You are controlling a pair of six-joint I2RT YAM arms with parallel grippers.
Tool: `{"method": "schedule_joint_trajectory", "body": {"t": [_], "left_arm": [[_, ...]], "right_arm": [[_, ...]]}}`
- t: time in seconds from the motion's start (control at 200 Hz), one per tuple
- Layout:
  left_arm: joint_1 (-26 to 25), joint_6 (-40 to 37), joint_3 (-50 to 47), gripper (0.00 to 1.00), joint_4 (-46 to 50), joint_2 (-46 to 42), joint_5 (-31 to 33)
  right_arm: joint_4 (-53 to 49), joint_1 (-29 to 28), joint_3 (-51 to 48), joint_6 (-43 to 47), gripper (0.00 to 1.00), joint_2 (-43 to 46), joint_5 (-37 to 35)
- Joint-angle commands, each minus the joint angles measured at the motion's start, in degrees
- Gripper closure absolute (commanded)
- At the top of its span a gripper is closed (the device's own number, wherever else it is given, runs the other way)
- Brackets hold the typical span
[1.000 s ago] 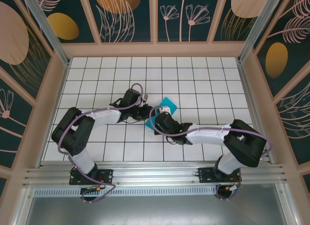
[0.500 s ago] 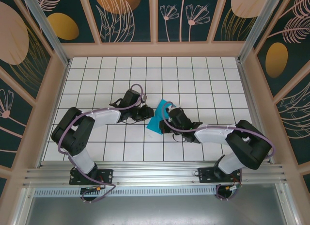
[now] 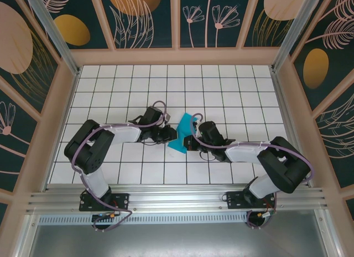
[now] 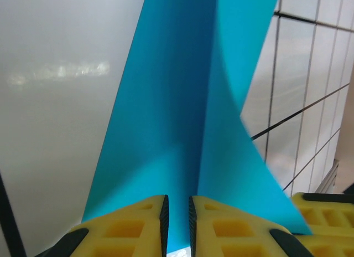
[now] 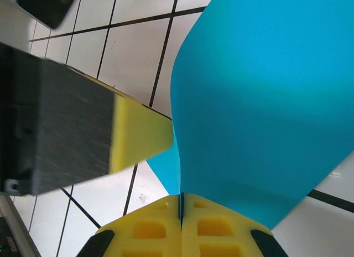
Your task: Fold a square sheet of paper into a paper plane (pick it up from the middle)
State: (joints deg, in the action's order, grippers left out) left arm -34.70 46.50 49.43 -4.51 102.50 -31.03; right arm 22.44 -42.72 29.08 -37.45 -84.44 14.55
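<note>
Square sheet of paper, creased, held upright by the right gripper at mid-table.
Right gripper pads pinch one edge tight; left gripper pads stand part open at the fold, a slim gap showing, over the tiled table.

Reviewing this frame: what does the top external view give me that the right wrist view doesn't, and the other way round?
Top external: both arms whole, reaching from the near edge to meet in the middle of the white grid table, with the left gripper and right gripper on either side of the teal paper. Right wrist: the contact up close, its yellow pads shut on the paper's edge and the sheet curving away from them. Both: the teal paper, the grid tiles, and the left gripper's finger at the paper.
</note>
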Motion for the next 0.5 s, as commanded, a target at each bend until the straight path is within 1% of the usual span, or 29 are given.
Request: {"method": "schedule_joint_trajectory", "body": {"t": [0.0, 0.3, 0.495], "left_arm": [[-0.8, -1.4, 0.9, 0.79, -0.6, 1.8, -0.9], [-1.2, -2.3, 0.8, 0.80, 1.2, 2.9, 1.9], [-1.2, -3.4, 0.9, 0.81, 2.6, 3.2, 3.1]], "right_arm": [[2.8, 0.9, -1.1, -1.0, 0.94, 0.7, 2.5], [1.9, 3.0, -1.2, -1.0, 0.93, -0.5, 4.6], [-0.6, 4.6, 0.3, 0.9, 0.92, -1.9, 5.5]]}}
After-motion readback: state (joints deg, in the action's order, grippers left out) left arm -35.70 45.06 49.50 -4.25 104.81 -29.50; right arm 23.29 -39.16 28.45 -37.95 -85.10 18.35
